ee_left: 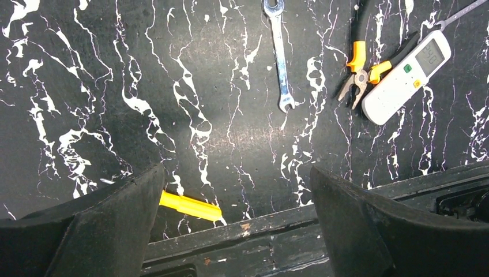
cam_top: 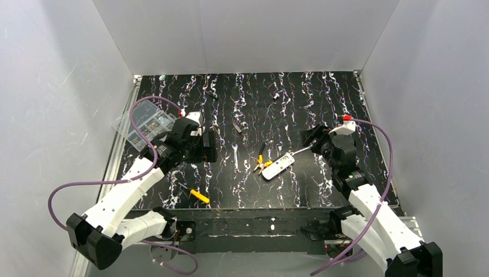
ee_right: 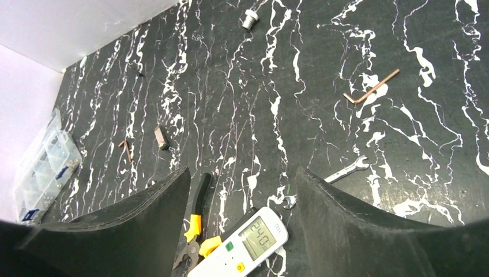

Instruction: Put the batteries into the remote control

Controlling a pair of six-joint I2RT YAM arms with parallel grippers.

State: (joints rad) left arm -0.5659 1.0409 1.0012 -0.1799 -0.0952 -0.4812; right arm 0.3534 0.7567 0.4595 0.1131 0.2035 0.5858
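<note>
Between my arms, remote (ee_left: 406,75) display up, against pliers (ee_left: 360,75), my left claw (ee_left: 236,190) and right claw (ee_right: 242,184) wide open, empty.

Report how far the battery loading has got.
Done: batteries loaded; the remote lies face up, display showing digits, its back hidden. In hand: nothing; the right hand hangs open by the remote, the left hand open, off to the side. Left: no batteries clearly in view, and none left to load.
</note>
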